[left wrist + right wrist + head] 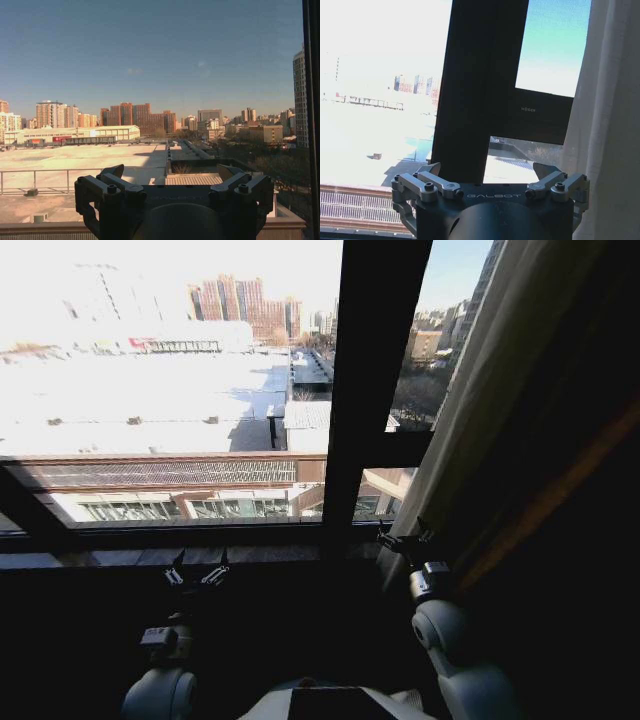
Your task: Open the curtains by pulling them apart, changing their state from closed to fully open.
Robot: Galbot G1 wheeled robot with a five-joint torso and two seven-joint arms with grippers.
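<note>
While "GALBOT" reads across both wrist housings, I see my right gripper [487,172] spread wide, holding nothing, just left of the curtain [610,120], whose pleats hang vertically at the window's right. My left gripper [196,573] sits wide by the sill [120,558].

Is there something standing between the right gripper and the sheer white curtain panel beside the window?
Nothing visible does. The right gripper is open, low by the sill, just beside the sheer white pleated curtain panel, with only free space between. The dark vertical window frame bar lies on its other side.
</note>
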